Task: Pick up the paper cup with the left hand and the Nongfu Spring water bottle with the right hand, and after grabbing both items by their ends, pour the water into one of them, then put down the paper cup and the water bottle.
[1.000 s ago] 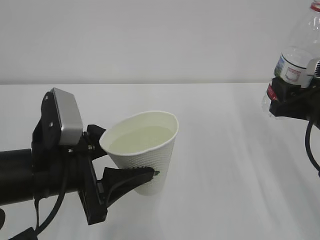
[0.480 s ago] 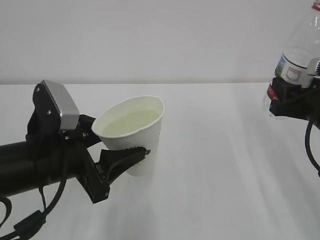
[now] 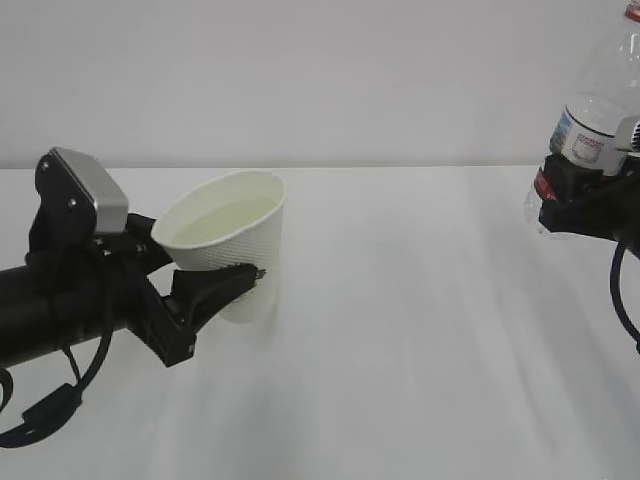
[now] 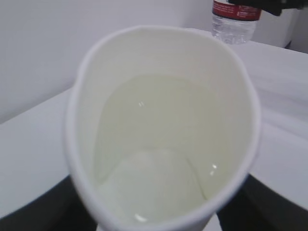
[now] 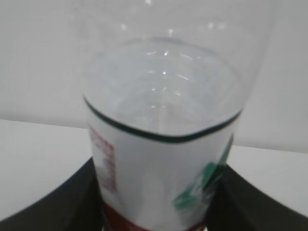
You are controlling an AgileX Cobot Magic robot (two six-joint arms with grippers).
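Note:
The white dimpled paper cup leans slightly over the table's left side, and my left gripper is shut on its lower wall. From above, the cup holds clear water over pale cream walls, with black fingers at both lower corners. At the far right my right gripper is shut on the Nongfu Spring water bottle, which is held above the table with its neck running out of the top corner. Close up, the bottle's white label fills the view between dark fingers.
The white table stretches between the two arms under a plain white wall. A black cable hangs below the right arm at the frame edge. The bottle's base shows beyond the cup in the left wrist view.
My left arm has carried the cup leftward and a little farther back, still gripping it. The right arm and bottle have stayed put.

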